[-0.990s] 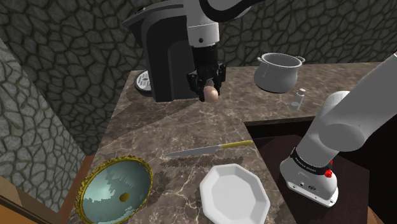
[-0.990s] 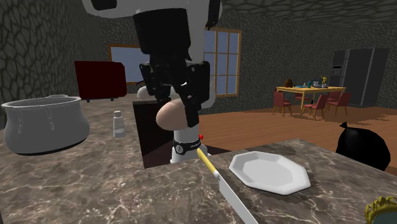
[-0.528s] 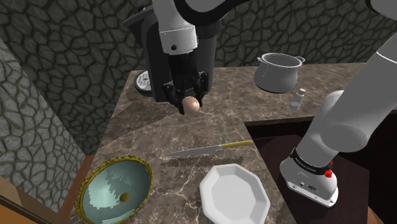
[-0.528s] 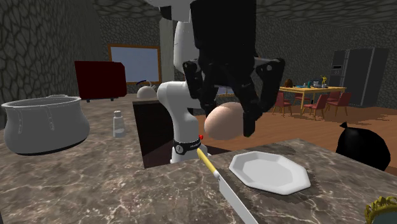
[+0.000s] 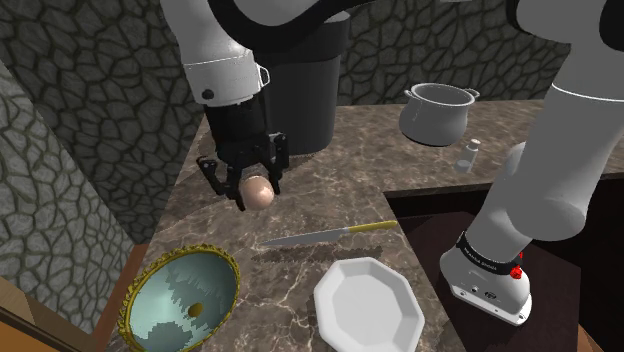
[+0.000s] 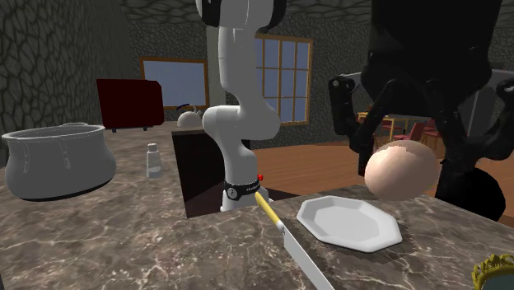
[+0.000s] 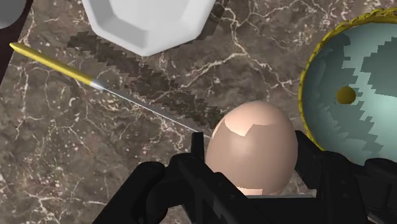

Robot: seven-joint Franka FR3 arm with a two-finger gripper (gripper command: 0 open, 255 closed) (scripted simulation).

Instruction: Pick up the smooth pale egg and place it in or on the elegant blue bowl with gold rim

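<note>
One egg (image 5: 259, 191) hangs in the air above the brown marble table (image 5: 340, 175), clasped between the two black fingers of the gripper (image 5: 258, 190). The fingers are closed onto its sides and carry nothing else.

In the wrist view the egg (image 7: 252, 147) has its long axis lying across the line that joins the fingers (image 7: 191, 181). Its narrower end points away from the hand, toward the table. How steeply it tips I cannot tell. The shell is smooth, a pale pinkish beige, with a lighter, jagged-edged patch on one shoulder. In the second exterior view the egg (image 6: 400, 170) looks round and matte, and the gripper (image 6: 404, 165) grips it above the table.

In the shoulder view the egg is beyond the single bowl (image 5: 170, 300), well apart from it and higher. That bowl is pale blue-green inside, with an ornate gold rim and a gold spot at its centre. From the wrist, the bowl (image 7: 356, 102) lies just past one finger, and the knife blade runs under the egg.

There is one knife (image 5: 325, 235) with a gold handle, one white octagonal plate (image 5: 368, 305), one grey open pot (image 5: 437, 113) and one small shaker (image 5: 469, 153).
</note>
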